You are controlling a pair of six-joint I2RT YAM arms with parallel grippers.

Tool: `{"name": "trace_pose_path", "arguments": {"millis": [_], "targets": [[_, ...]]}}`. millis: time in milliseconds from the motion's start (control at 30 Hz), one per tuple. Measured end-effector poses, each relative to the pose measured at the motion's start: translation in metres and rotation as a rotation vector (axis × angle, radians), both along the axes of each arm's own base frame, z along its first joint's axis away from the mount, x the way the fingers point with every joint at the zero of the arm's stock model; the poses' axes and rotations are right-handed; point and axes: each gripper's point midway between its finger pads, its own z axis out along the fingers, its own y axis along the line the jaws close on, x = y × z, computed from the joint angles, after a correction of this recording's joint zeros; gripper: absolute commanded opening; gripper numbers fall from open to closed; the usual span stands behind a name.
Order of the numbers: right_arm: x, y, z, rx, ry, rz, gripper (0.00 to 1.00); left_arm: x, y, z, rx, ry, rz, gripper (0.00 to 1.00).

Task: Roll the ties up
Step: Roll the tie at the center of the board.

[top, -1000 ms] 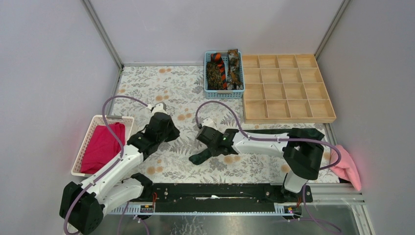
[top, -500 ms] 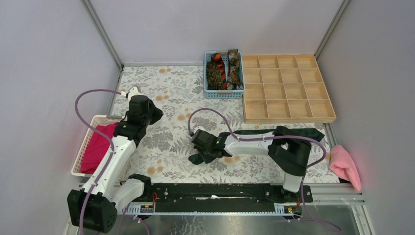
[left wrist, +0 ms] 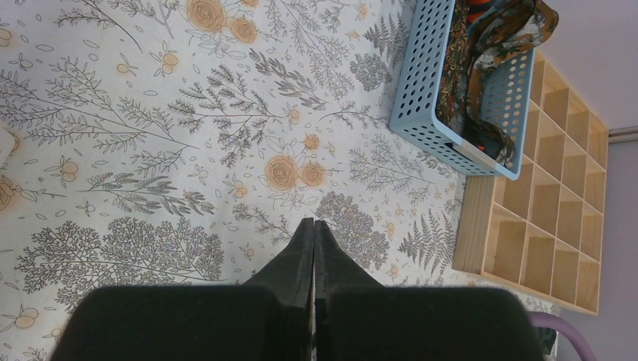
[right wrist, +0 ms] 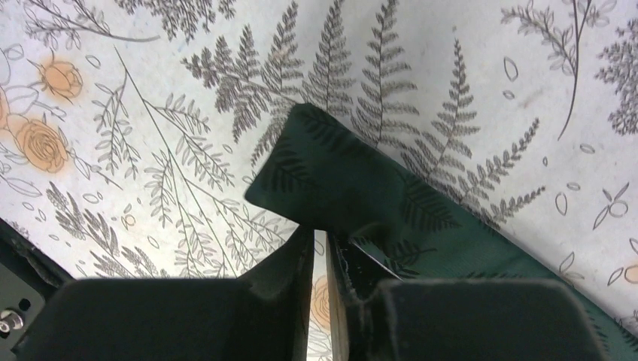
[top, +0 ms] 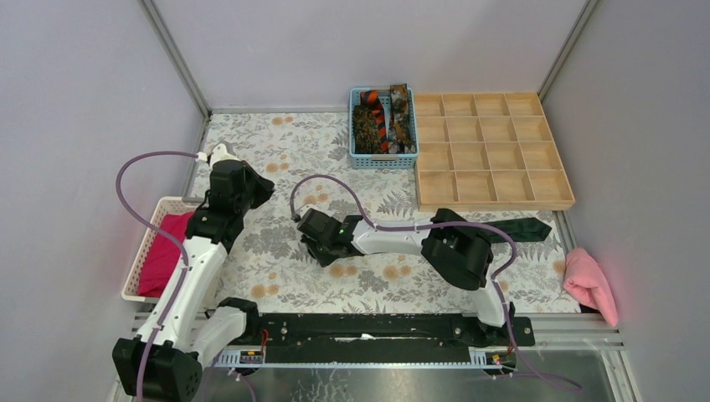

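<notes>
Your right claw (right wrist: 320,239) pinches the tip of the dark green tie (right wrist: 338,180), well short of the blue basket (top: 383,162); rolling looks barely begun, so curl that tip over itself.

Far-side obstacles: blue basket (top: 383,162), wooden tray (top: 494,203)

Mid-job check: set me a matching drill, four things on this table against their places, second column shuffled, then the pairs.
1. dark green fabric necktie
2. blue perforated plastic basket
3. wooden grid tray
4. pale pink cloth

A. far right, beside the basket
B. near right table edge
C. pinched by the right gripper
D. far centre, holding patterned ties

Pairs: 1-C, 2-D, 3-A, 4-B
</notes>
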Motion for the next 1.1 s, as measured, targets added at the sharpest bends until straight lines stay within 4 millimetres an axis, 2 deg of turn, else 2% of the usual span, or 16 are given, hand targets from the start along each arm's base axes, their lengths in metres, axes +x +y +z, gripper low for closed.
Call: {"name": "trace_pose_path", "arguments": {"millis": [100,233,433,600,700,800,967,1100], "targets": [[0.000,-0.002,0.002,-0.010,0.000,0.001,0.27,0.000,0.000,0.005,-0.003,-0.013,-0.002,0.00],[-0.003,-0.014,0.013,-0.034,-0.015,-0.024,0.52,-0.004,0.001,0.013,-0.006,-0.036,-0.003,0.00],[0.005,-0.016,0.060,-0.006,-0.115,-0.070,0.56,-0.013,0.003,0.031,-0.009,-0.081,-0.003,0.00],[0.024,0.010,0.084,0.016,-0.164,-0.094,0.56,-0.023,0.010,0.039,0.007,-0.097,0.026,0.00],[0.032,0.028,0.082,0.018,-0.172,-0.091,0.57,-0.028,0.015,0.049,0.022,-0.115,0.042,0.00],[0.035,0.033,0.065,-0.028,-0.171,-0.091,0.56,-0.033,0.019,0.056,0.031,-0.131,0.051,0.00],[0.036,0.027,0.036,-0.128,-0.153,-0.092,0.54,-0.037,0.021,0.059,0.043,-0.142,0.053,0.01],[0.034,0.017,0.027,-0.180,-0.144,-0.096,0.40,-0.037,0.022,0.056,0.052,-0.132,0.050,0.01]]}}
